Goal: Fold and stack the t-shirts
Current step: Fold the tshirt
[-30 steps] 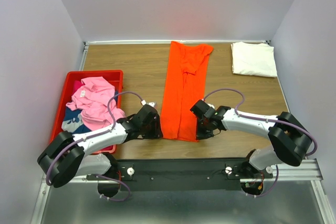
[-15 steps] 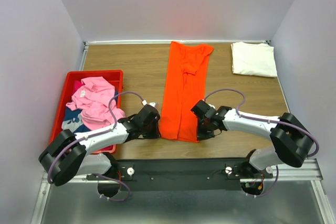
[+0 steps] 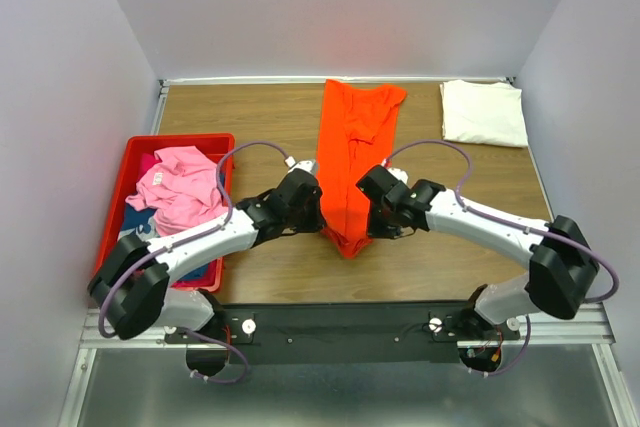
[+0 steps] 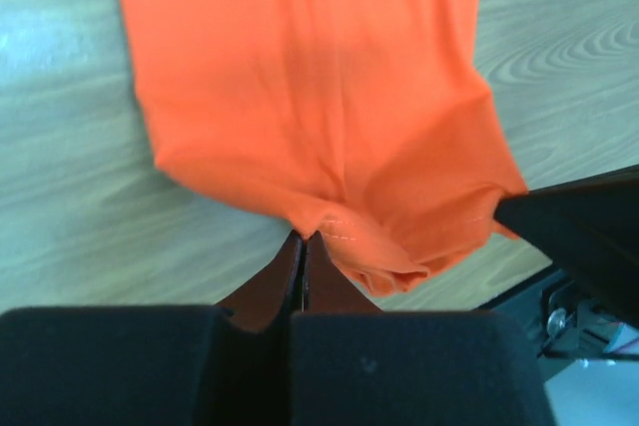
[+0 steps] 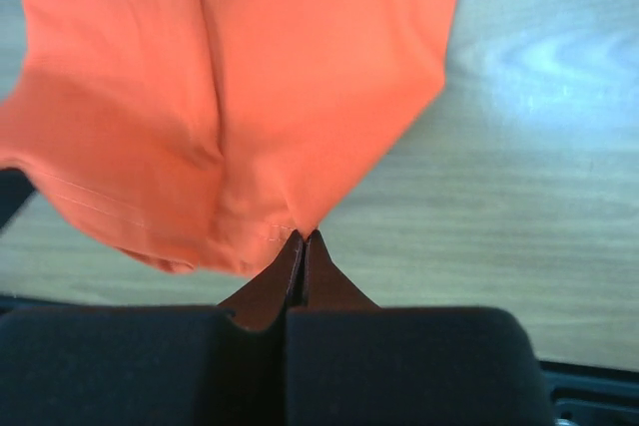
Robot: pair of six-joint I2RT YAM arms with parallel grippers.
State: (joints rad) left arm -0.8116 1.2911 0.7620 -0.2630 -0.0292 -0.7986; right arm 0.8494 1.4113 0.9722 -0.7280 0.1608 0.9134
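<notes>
Down the middle of the table (image 3: 250, 127) the orange shirt (image 3: 350, 147) lies as a long strip, near hem held up and sagging. The left gripper (image 4: 303, 241) and right gripper (image 5: 303, 238) are each pinched tight on a hem corner. Both bites look shallow; a corner could slip and skew the fold. Only the overhead shows the white shirt (image 3: 484, 113) and bin (image 3: 180, 138).
</notes>
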